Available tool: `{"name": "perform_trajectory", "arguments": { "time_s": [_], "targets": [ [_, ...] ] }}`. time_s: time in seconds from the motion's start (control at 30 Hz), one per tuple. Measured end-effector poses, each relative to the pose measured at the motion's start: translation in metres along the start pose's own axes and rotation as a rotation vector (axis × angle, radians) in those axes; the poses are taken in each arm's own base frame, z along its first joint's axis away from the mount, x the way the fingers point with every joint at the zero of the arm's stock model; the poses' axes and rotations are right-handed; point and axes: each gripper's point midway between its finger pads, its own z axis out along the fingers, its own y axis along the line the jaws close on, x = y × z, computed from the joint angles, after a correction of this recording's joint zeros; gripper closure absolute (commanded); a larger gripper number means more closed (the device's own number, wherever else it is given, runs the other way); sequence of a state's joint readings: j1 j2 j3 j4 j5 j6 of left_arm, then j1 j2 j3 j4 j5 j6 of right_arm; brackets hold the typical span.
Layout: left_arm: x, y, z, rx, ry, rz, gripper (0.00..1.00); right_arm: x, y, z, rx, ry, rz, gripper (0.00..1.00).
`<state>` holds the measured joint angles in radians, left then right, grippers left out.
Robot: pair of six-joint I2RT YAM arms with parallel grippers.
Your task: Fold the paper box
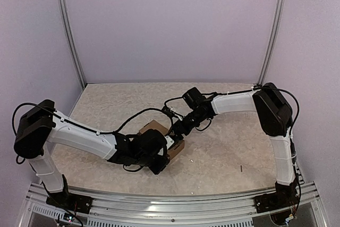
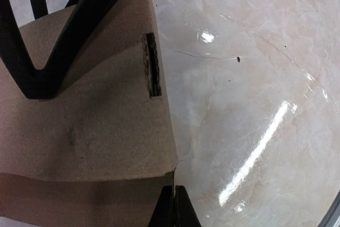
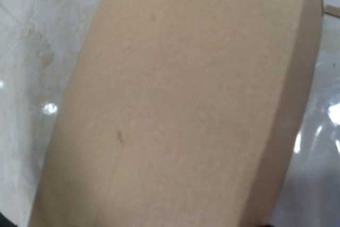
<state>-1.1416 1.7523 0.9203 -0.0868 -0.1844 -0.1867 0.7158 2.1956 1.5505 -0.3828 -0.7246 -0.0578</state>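
Quick rundown. The brown cardboard paper box [image 1: 153, 128] is sat on the beige marble-look tabletop [image 1: 228, 147] and is found btw the two tools: just ahead of the left gripper [image 2: 173, 208] and right under the nose of the right gripper [image 1: 176, 129]. From above it's mostly covered by both wrists, w/ only a top corner and a lower-right edge left showing.

Left wrist cam: the left gripper's fingers are seen pressed nearly tog. at the bottom of the view, w/ a thin cardboard edge caught btw them, so it's clamped on the box's near corner afaict. A flat panel is spread out beyond the tips, up and to the left, and a narrow cut slot [image 2: 154, 65] is seen near its right edge. Black V-shaped bars [image 2: 32, 73] are laid across the far-left part of that panel; which arm they belong to can't be told.

Right wrist cam: the view is filled almost entirely by a plain brown panel, v. close to the lens and tilted, w/ tabletop glimpsed either side. Fingers are barely made out there, wide apart at the bottom edge, so the right gripper is open.
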Motion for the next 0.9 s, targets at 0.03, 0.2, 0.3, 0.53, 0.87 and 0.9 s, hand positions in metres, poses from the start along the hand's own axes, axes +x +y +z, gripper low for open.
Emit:
{"name": "perform_trajectory", "arguments": {
  "time_s": [0.03,0.2,0.3,0.53,0.87,0.9],
  "targets": [
    [0.0,0.001,0.0,-0.004,-0.002,0.0,1.0,0.001,-0.001,-0.001,-0.001,0.0,0.003,0.27],
    [0.001,0.003,0.0,-0.017,-0.005,-0.001,1.0,0.009,0.0,-0.005,-0.013,0.011,0.015,0.24],
    [0.002,0.004,0.001,-0.019,-0.005,-0.001,1.0,0.015,0.003,-0.008,-0.014,0.022,0.015,0.24],
    [0.002,0.005,0.001,-0.017,-0.003,-0.003,1.0,0.021,0.004,-0.012,-0.013,0.02,0.018,0.3],
    [0.0,0.005,0.0,-0.012,0.022,0.001,1.0,0.022,0.004,-0.012,-0.028,0.001,0.033,0.32],
    [-0.001,0.005,0.0,-0.012,0.029,0.002,1.0,0.022,0.004,-0.012,-0.029,0.0,0.033,0.32]
  ]
}}
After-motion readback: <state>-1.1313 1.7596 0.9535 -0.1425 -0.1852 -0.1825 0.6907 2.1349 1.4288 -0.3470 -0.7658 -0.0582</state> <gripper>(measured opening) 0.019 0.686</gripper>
